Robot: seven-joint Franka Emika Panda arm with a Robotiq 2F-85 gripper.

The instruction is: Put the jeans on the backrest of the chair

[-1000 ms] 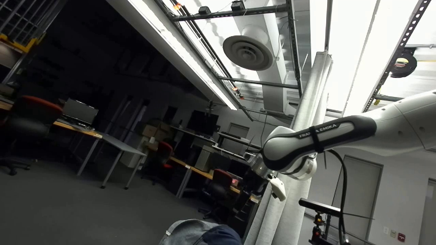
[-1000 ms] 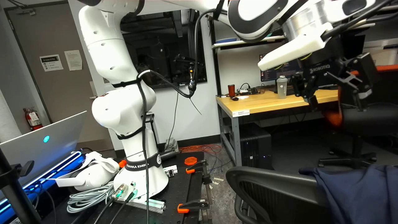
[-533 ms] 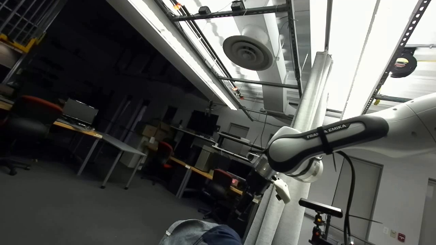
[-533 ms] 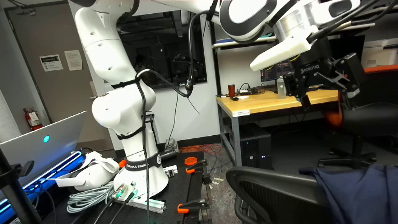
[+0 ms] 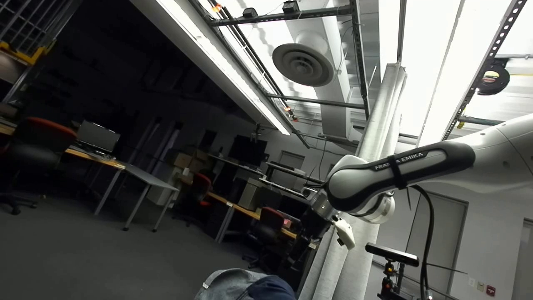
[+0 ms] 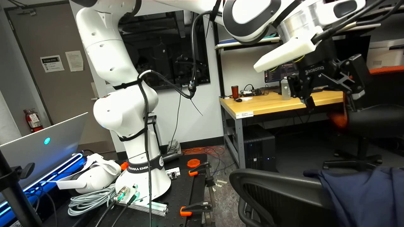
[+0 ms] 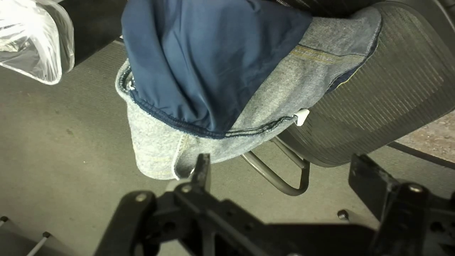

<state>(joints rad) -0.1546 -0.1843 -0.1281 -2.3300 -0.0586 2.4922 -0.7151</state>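
The jeans show grey denim with a large dark blue cloth part in the wrist view [image 7: 277, 85]. They lie bunched over one end of the black mesh chair [image 7: 398, 89]. The jeans [image 6: 369, 192] and chair [image 6: 284, 189] also show low in an exterior view, the dark cloth draped at the chair frame's right part. The jeans' top [image 5: 237, 283] shows at the bottom edge in an exterior view. My gripper [image 6: 333, 105] is open and empty, above and apart from the jeans. Its spread fingers [image 7: 280, 160] point toward the jeans' lower edge and the chair. The lower jeans are cut off in both exterior views.
A wooden desk [image 6: 268, 107] with a bottle [image 6: 286, 88] and a red cup [image 6: 234, 91] stands behind my gripper. Another chair with orange trim [image 6: 372, 121] stands at the right. A bin with a clear plastic liner [image 7: 32, 39] is beside the jeans. A metal tube loop [image 7: 280, 179] juts below the chair.
Between one second and half a second ago, my arm and open gripper shifted a little toward the robot's base. Since then they are still. The jeans and chair have not moved.
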